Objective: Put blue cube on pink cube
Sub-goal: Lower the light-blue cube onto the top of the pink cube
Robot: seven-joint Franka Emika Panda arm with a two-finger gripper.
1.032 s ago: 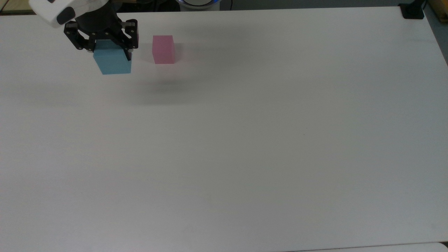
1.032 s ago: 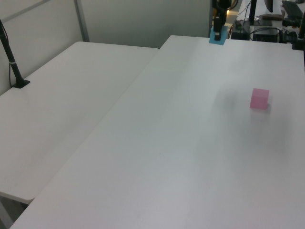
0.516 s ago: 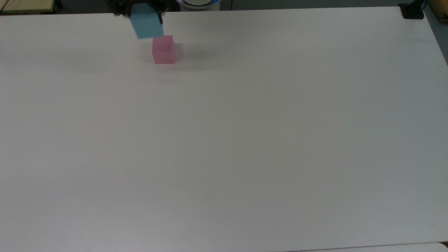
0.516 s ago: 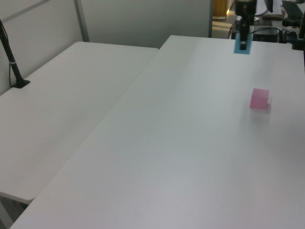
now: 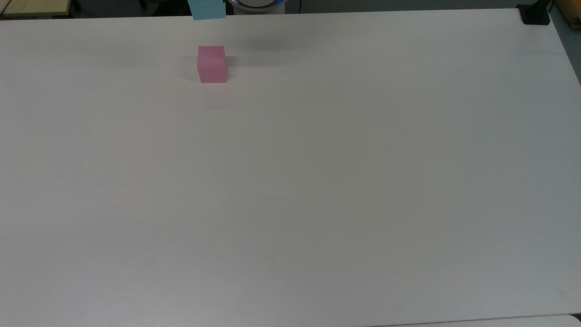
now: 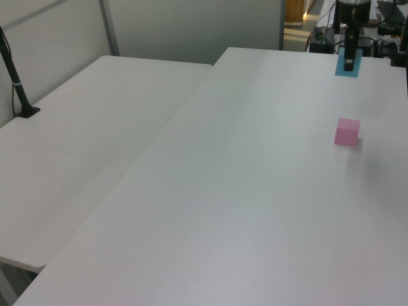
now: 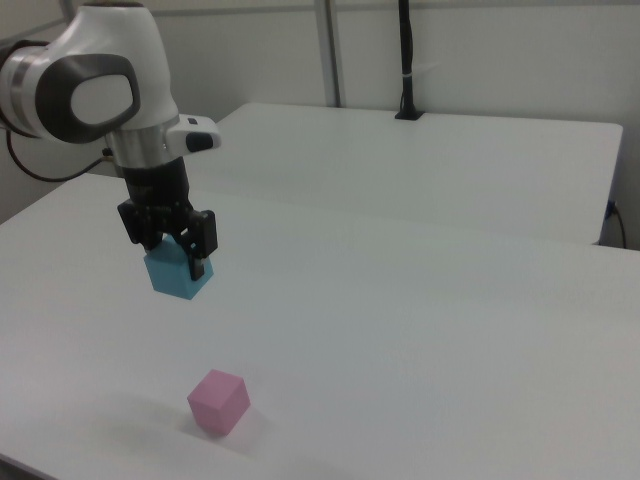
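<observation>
- The tool (image 7: 178,252) is clenched on the blue cube (image 7: 178,275); its black fingers (image 7: 199,240) press on opposite sides of the cube, and the cube's lower part hangs out below them.
- The blue cube is held in the air, well above the white surface (image 7: 420,330), and it touches nothing except the tool.
- In the right view the blue cube hangs above the pink cube (image 7: 218,402) and a little toward the right view's left, with a clear gap between the two.
- The pink cube (image 5: 212,64) sits flat on the surface, near the edge that is at the top of the top view, closer to the top view's left corner than to its right one.
- In the top view the blue cube (image 5: 208,10) appears over that same edge of the surface, just beyond the pink cube.
- In the left view the blue cube (image 6: 348,65) is above the pink cube (image 6: 347,131), near the surface's far edge.
</observation>
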